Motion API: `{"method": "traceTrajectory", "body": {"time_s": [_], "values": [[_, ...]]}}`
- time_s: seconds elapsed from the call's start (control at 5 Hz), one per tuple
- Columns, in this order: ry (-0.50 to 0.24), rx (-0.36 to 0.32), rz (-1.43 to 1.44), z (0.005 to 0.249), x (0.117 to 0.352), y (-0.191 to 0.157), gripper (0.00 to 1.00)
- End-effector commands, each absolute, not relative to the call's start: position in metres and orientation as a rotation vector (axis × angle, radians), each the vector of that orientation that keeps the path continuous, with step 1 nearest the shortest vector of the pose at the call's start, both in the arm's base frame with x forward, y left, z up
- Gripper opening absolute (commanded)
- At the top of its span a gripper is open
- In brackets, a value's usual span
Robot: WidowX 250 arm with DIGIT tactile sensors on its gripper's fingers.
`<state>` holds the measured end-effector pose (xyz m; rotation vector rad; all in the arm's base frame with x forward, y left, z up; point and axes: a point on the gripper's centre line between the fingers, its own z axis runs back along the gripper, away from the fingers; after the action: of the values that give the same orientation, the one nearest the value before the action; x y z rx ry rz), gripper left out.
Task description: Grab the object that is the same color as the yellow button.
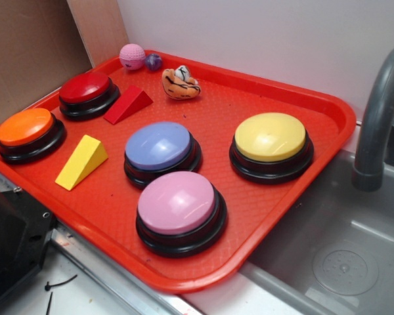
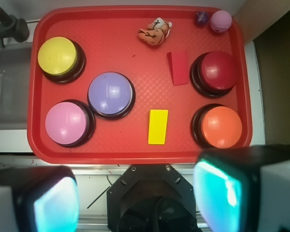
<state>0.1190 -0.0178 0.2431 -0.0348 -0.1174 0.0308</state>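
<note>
step: pre-reach, nothing grabbed | gripper (image 2: 135, 203) jaws apart, high above tray's near edge | target: yellow wedge (image 2: 158, 126) on red tray (image 2: 135, 155), between purple button (image 2: 110, 94) and orange button (image 2: 221, 126) | yellow button (image 2: 58, 56) well apart, far corner | next: move over wedge, descend, avoid red wedge (image 2: 178, 67)

A red textured plastic tray (image 1: 328, 131) (image 2: 135, 150) sits on a pale counter (image 1: 105, 289) (image 2: 9, 142), its right end overhanging a grey metal sink (image 1: 335, 262) (image 2: 9, 92) with a grey curved faucet (image 1: 377, 118) (image 2: 9, 26).
</note>
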Motion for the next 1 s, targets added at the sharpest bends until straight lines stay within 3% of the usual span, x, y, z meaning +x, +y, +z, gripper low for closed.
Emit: {"method": "traceTrajectory", "body": {"time_s": [0.0, 0.2, 0.4, 0.6, 0.8], "values": [[-0.117, -0.035, 0.031, 0.243, 0.119, -0.018, 1.00], [-0.162, -0.063, -0.028, 0.231, 0.122, -0.025, 1.00], [-0.201, -0.022, -0.016, 0.218, 0.120, -0.036, 1.00], [-0.255, -0.040, 0.009, 0.196, 0.116, -0.034, 1.00], [-0.307, -0.101, -0.017, 0.176, 0.114, -0.029, 1.00]]}}
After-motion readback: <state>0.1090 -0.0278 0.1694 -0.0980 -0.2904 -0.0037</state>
